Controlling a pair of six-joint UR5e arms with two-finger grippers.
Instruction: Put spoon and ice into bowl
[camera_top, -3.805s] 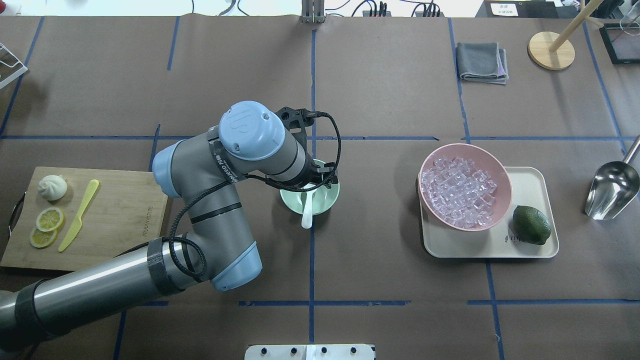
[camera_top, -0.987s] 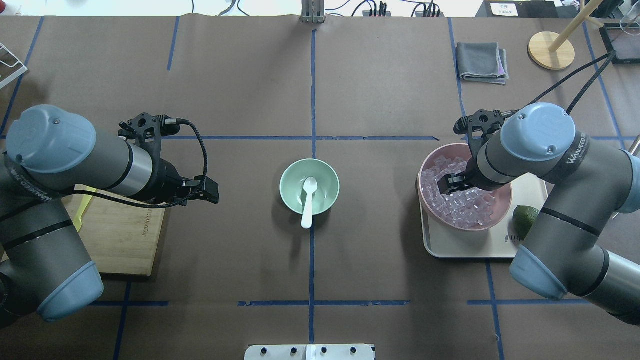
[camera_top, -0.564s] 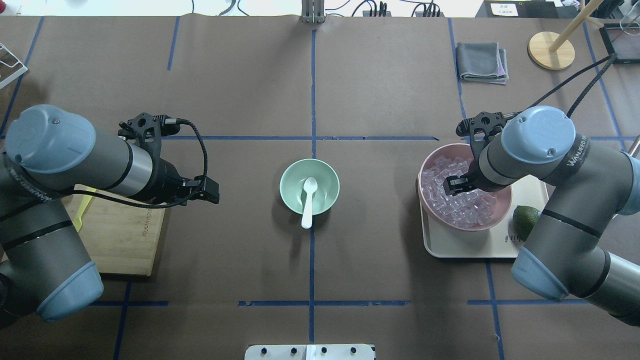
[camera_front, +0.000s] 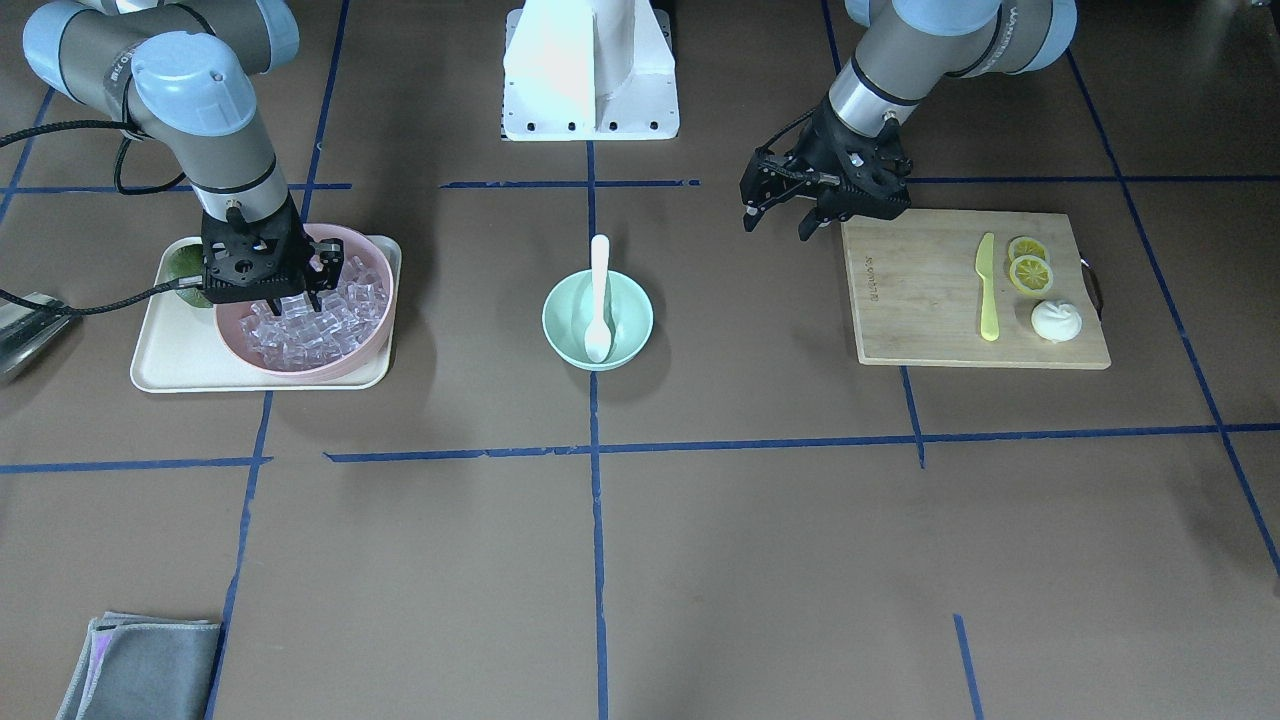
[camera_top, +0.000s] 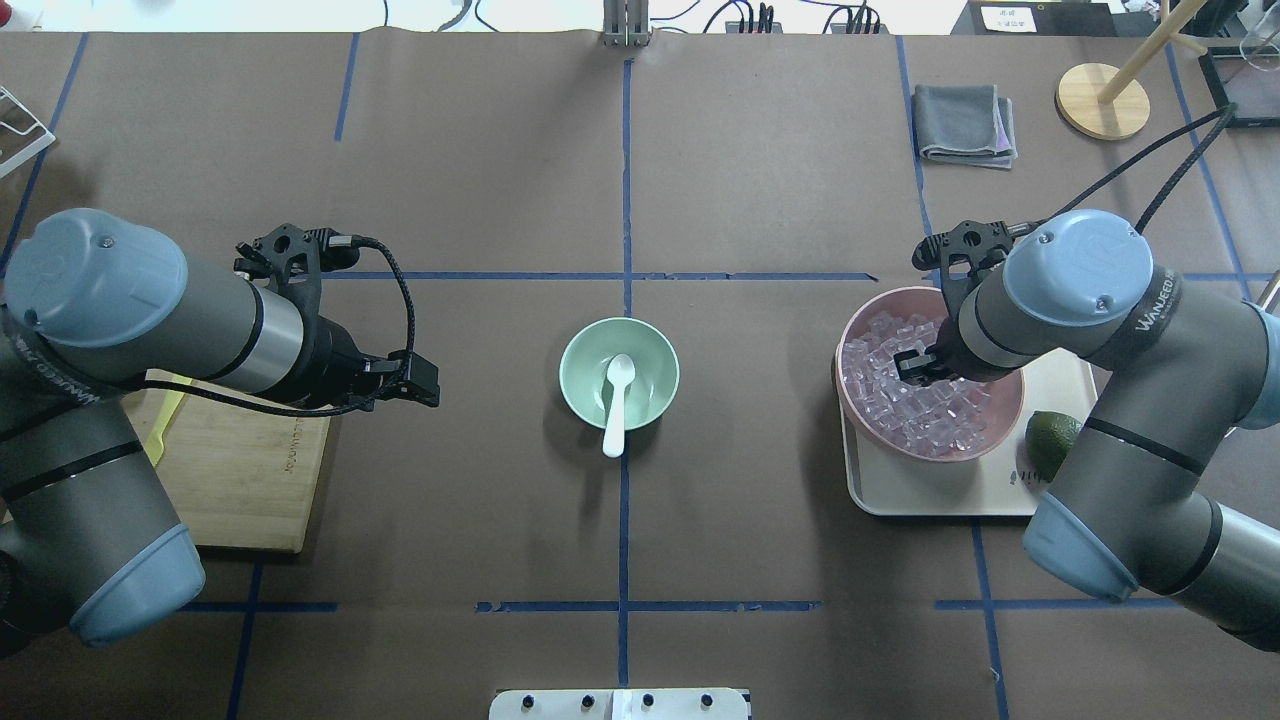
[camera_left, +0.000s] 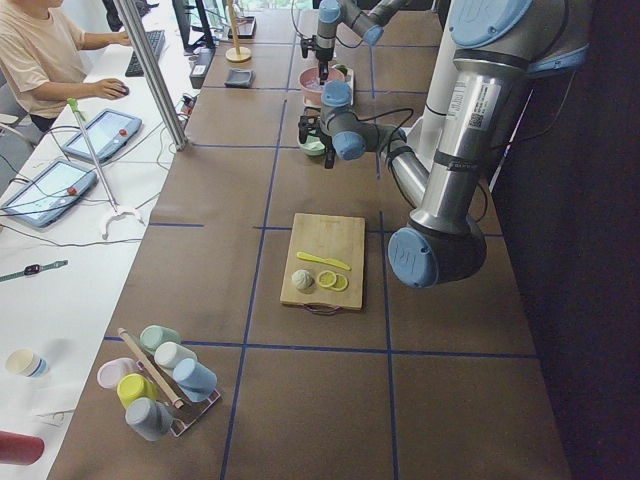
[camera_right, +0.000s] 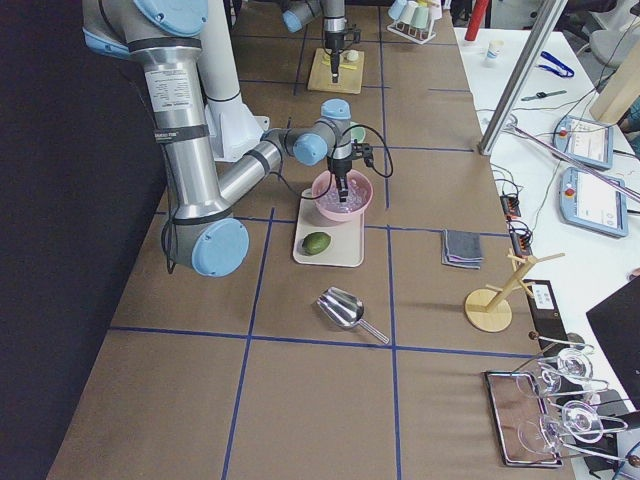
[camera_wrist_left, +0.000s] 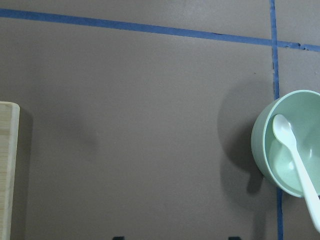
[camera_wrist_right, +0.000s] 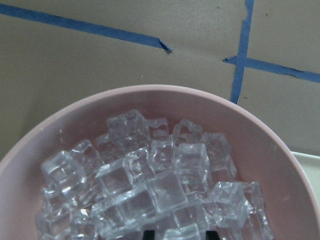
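Overhead: high, looking forward, down. Front-facing: opposite side, steep. Side views: table (camera_left: 320, 400) ends, far. Wrist cameras close: left sees bowl (camera_wrist_left: 264, 150), right pink bowl (camera_wrist_right: 272, 150); overhead shares both.

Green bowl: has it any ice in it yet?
Not yet. The green bowl holds only the spoon; the ice lies in the pink bowl.

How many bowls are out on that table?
2. A small mint-green bowl sits mid-table with a white spoon leaning in it. A larger pink bowl full of ice stands on the cream tray. None seems hidden.
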